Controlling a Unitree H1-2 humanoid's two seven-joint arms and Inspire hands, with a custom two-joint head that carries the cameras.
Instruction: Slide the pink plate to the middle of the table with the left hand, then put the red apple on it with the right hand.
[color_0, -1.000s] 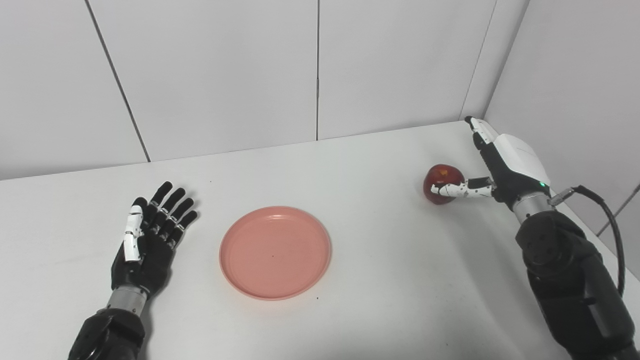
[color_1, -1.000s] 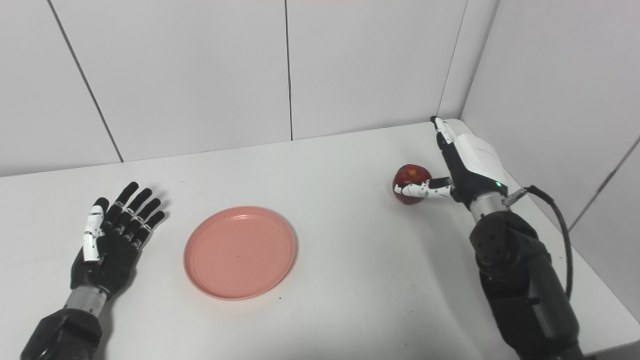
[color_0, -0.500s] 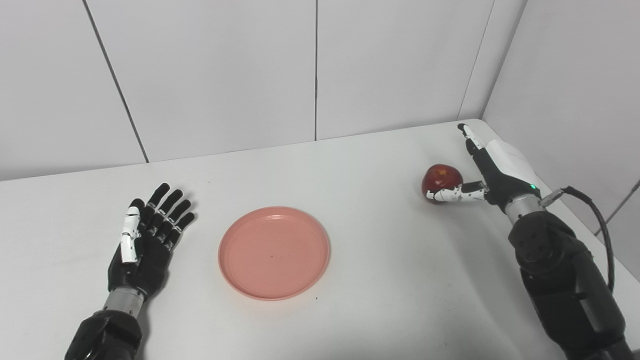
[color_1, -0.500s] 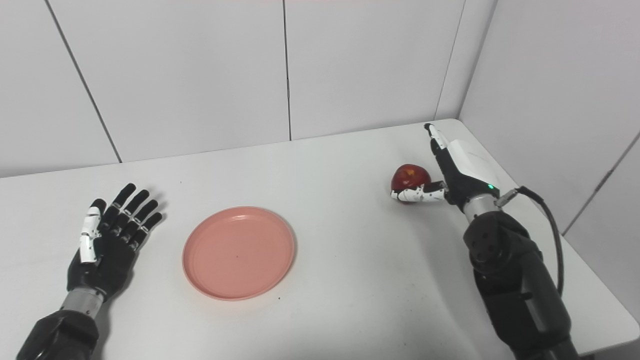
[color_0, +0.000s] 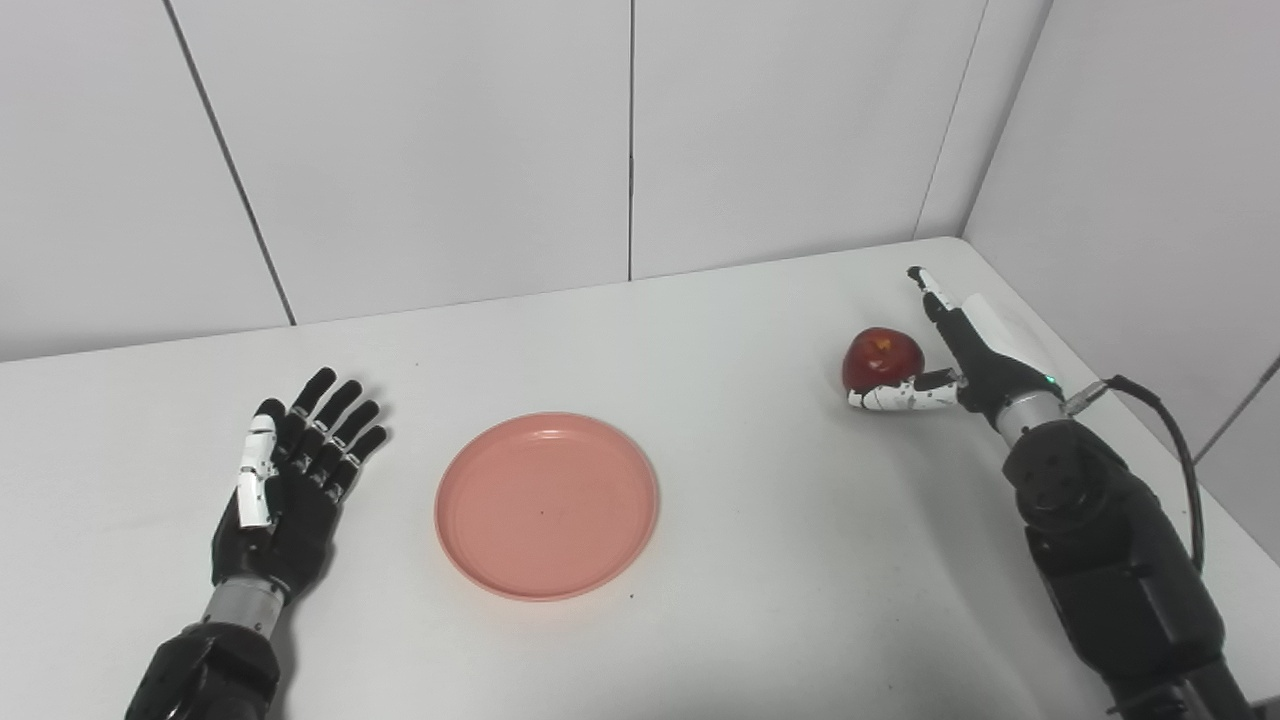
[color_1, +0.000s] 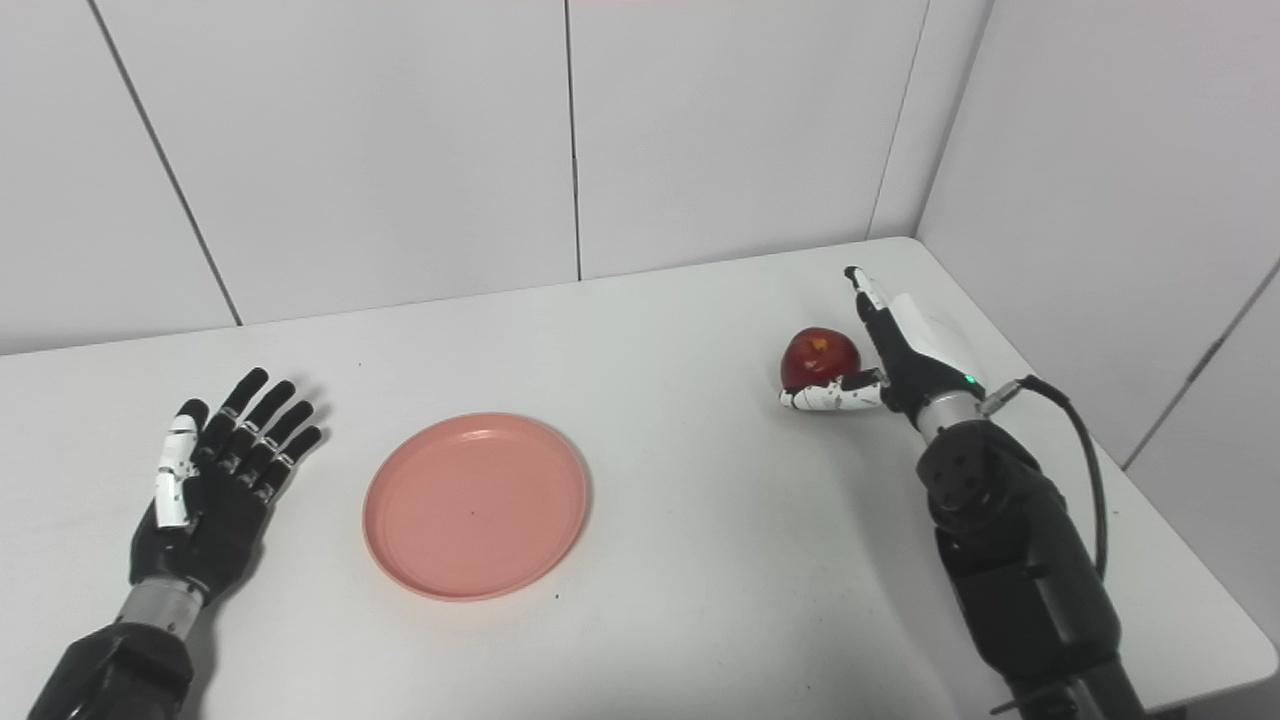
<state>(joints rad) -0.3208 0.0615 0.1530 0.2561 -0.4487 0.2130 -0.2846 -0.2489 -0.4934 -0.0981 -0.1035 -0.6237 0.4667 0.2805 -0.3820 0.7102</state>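
Fingers of your right hand (color_0: 975, 345) stand straight and close together beside the red apple (color_0: 881, 360), thumb lying across its near base without a closed grasp, while your left hand (color_0: 285, 480) rests flat and splayed left of the pink plate (color_0: 546, 505) lying mid-table.

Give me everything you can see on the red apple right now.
The red apple is round and glossy, dark red with a small yellow-orange patch on top. It sits on the white table at the far right, well apart from the pink plate. The right hand is open around it: the thumb lies across its near side, the fingers stretch past its right side. Whether they touch it I cannot tell. It is not lifted.
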